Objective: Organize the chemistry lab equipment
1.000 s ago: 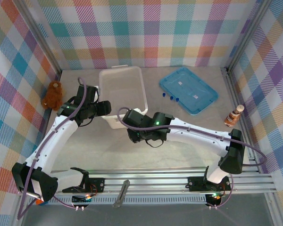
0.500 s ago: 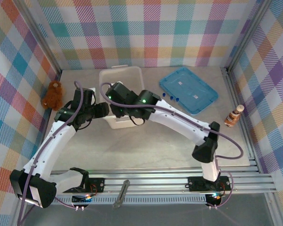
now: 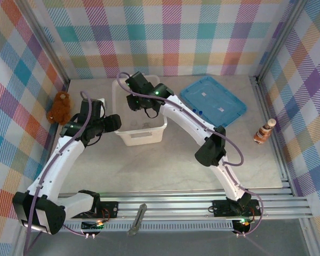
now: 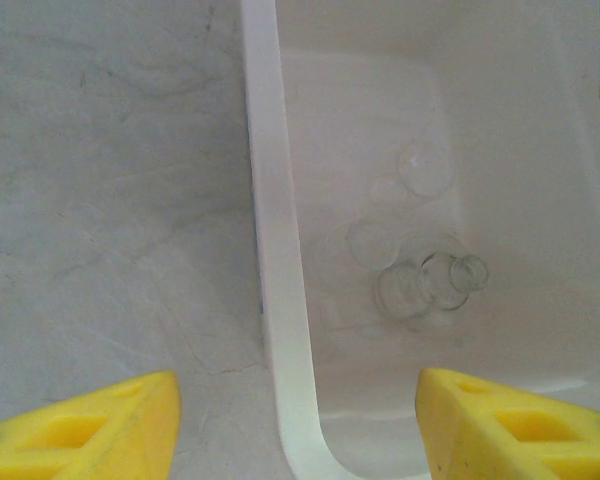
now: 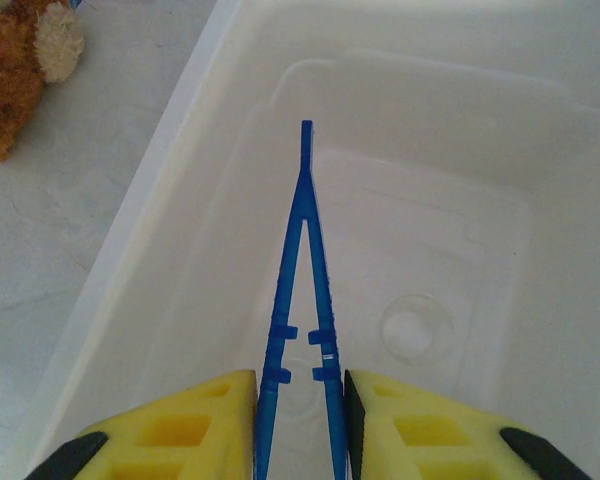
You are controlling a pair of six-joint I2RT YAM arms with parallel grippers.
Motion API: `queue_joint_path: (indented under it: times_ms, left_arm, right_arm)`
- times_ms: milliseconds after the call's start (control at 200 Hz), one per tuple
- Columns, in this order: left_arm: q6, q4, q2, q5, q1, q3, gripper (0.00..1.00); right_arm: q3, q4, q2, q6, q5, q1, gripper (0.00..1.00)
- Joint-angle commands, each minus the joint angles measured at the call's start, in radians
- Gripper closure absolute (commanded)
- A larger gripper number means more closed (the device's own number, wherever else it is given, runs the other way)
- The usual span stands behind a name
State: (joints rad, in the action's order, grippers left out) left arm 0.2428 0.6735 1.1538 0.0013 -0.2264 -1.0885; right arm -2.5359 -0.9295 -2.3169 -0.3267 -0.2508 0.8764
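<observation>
Right wrist: tweezers (image 5: 302, 270) over the bin (image 5: 160, 190).
The right gripper (image 5: 300, 420) pinches them; the left gripper (image 4: 300, 425) hangs spread wide astride the bin wall, beakers (image 4: 420, 280) inside.

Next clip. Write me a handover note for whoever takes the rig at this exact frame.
Right gripper: shut on the blue tweezers, joined end pointing out over the white bin.
Left gripper: open, straddling the bin's wall, gripping nothing.
Done: clear glassware lies in the bin.
To do: release the tweezers into the bin; the blue lid lies off, beside the bin.
</observation>
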Motion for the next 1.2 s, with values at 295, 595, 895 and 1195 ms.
queue_joint_path:
  times_ms: [295, 595, 895, 1195]
  left_arm:
    - [0.021, -0.017, 0.087, 0.118, 0.02, 0.006, 0.38]
    - [0.028, -0.028, 0.098, 0.161, 0.019, 0.01, 0.38]
    - [0.033, -0.031, 0.089, 0.163, 0.019, 0.012, 0.38]
    - [0.035, -0.032, 0.087, 0.167, 0.019, 0.012, 0.39]
  right_arm:
    - [-0.074, 0.207, -0.15, 0.009, 0.153, -0.042, 0.68]
    - [-0.123, 0.3, -0.258, -0.08, 0.208, -0.103, 0.68]
    - [-0.165, 0.289, -0.33, -0.101, 0.229, -0.134, 0.68]
    - [-0.196, 0.284, -0.361, -0.089, 0.244, -0.143, 0.67]
